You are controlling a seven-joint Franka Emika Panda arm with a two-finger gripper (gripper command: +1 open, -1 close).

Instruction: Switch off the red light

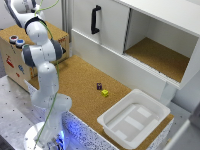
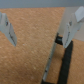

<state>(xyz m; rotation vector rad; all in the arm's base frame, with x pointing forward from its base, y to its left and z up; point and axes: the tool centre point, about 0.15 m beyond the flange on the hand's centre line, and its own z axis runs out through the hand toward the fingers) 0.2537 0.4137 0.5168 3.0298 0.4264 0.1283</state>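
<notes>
The red light (image 1: pixel 12 38) is a small round button on top of the wooden box (image 1: pixel 15 62) at the exterior view's left. Right beside it is a matching blue-centred button (image 1: pixel 20 43). The arm rises from its base (image 1: pixel 42 137) and bends over the box. Its end runs out of the upper left corner, so the hand itself is hidden there. In the wrist view my gripper (image 2: pixel 37 44) is open with nothing between its fingers (image 2: pixel 7 30). It hangs over a brown cork surface with a dark bar (image 2: pixel 66 57) below. The red light does not show in the wrist view.
A cork tabletop (image 1: pixel 80 80) carries a small purple block (image 1: pixel 99 86) and a yellow block (image 1: pixel 105 92). A white tub (image 1: pixel 112 125) sits at its near right end. Behind stands a white cabinet with a black handle (image 1: pixel 95 20) and an open compartment (image 1: pixel 160 55).
</notes>
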